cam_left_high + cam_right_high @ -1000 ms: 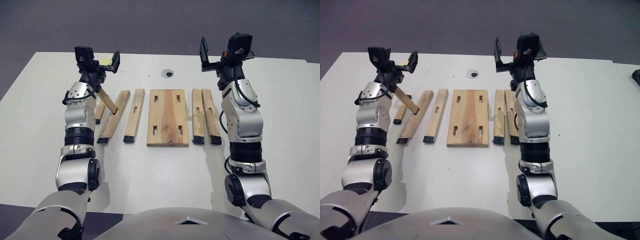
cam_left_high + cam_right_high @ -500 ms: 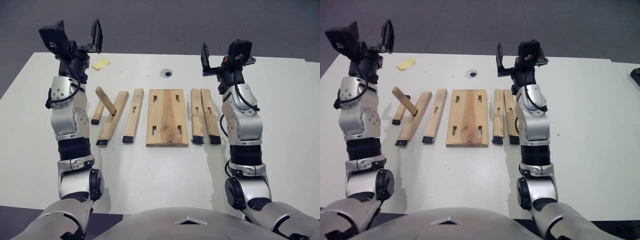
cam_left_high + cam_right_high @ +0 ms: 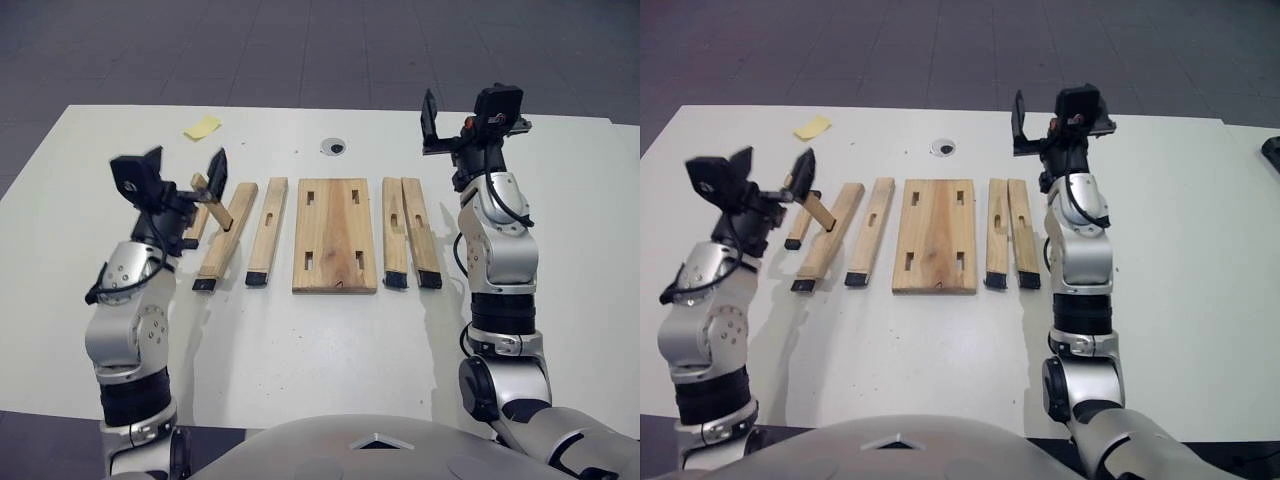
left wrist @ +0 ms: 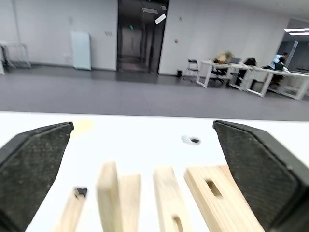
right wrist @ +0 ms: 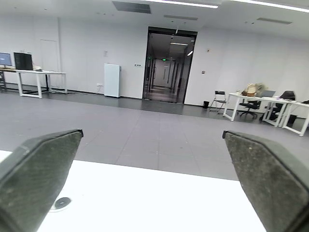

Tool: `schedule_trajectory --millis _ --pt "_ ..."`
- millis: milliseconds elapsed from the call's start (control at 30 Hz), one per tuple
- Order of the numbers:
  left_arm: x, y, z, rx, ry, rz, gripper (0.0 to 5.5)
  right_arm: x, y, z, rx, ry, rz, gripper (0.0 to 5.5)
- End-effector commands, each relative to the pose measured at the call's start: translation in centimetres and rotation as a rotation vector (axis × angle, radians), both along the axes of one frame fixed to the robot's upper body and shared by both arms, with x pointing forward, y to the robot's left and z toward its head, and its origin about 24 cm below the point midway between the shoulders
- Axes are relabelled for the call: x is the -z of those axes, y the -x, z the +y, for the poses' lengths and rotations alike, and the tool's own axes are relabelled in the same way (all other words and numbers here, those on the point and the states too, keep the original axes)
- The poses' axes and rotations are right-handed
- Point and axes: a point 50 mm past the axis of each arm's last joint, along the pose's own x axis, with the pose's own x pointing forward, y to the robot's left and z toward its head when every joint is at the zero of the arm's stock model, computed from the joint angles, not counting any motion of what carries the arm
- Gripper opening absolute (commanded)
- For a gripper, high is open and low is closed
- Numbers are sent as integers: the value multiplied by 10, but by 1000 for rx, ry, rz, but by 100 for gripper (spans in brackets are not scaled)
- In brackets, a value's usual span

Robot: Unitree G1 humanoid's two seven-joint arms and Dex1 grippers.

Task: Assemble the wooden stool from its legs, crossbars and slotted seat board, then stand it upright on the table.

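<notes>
1. The white counter (image 3: 320, 330) carries all the wooden parts, which lie flat and apart from each other, except one.
2. The seat board (image 3: 335, 234) lies flat at the centre of the counter, with its four slots facing up.
3. Four slotted legs with black ends lie beside the board. At 9 o'clock from it are the outer left leg (image 3: 226, 240) and the inner left leg (image 3: 269, 230). At 3 o'clock are the inner right leg (image 3: 395, 232) and the outer right leg (image 3: 422, 232), and these two lie close together.
4. The left gripper (image 3: 187, 172) hovers above the counter at 9 o'clock from the left legs. It is released and holds nothing.
5. The right gripper (image 5: 152, 134) is raised at 2 o'clock from the board, near the far edge. It is also released and holds nothing.
6. A crossbar (image 3: 216, 202) stands tilted, with its lower end in the slot of the outer left leg. Its top is near the left gripper.
7. A short wooden piece (image 3: 798, 226) lies at 9 o'clock from the outer left leg.
8. A yellow note (image 3: 203, 127) lies at 11 o'clock from the board.
9. A small round hole (image 3: 336, 147) is at 12 o'clock from the board.
</notes>
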Motion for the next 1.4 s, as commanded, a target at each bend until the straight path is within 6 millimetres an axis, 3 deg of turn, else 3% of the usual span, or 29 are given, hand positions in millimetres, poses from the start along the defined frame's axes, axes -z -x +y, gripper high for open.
schedule_trajectory --millis 33,333,667,867,1400 --pt "25 15 4 -7 -35 114 537 4 5 0 1 4 19 540" --pt "65 38 14 18 -144 269 537 10 11 3 -5 -1 45 540" --pt "87 39 19 34 -159 342 537 9 10 6 -9 -14 42 540" --pt "94 36 22 10 -156 366 441 6 11 7 -14 -17 30 540" --pt "105 30 20 55 -153 428 205 -33 15 19 -68 -127 -41 540"
